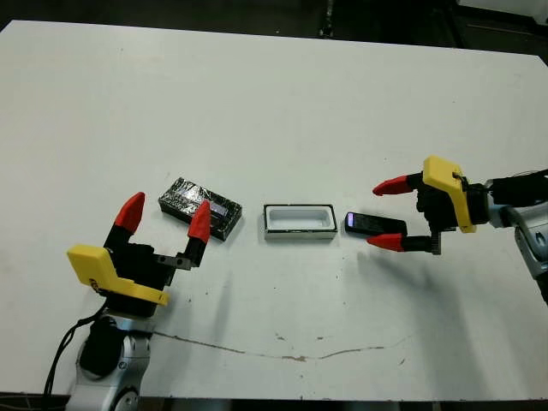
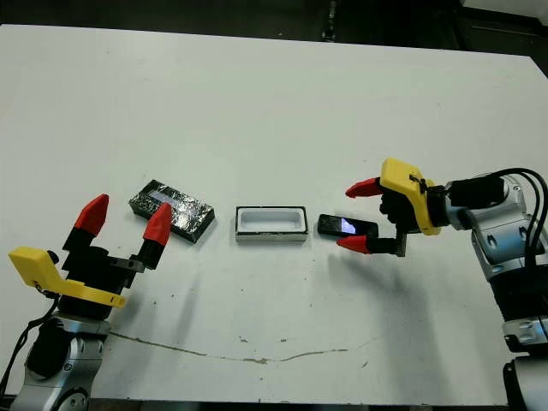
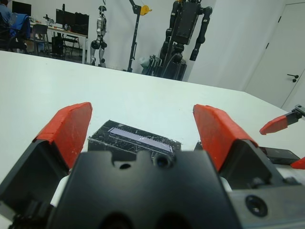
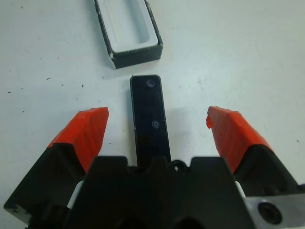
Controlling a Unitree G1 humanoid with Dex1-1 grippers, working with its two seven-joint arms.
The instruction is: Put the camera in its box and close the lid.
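Counter (image 1: 274, 103), white, scuffed near the front edge. Lid (image 1: 199, 208) lies on the robot's left, glossy, crinkly; probably slick. Left end effector (image 1: 164, 224) just beside it, fingers apart, holding nothing. Box (image 1: 298, 220) sits open between lid and camera, empty. Right end effector (image 1: 390, 213) spread wide, straddling the camera's outer end. Camera (image 4: 150, 117) flat on the counter, just beside the box's short end. Looks light, rigid, thin; lens likely fragile. Pinch the long edges. Path to the box is clear.
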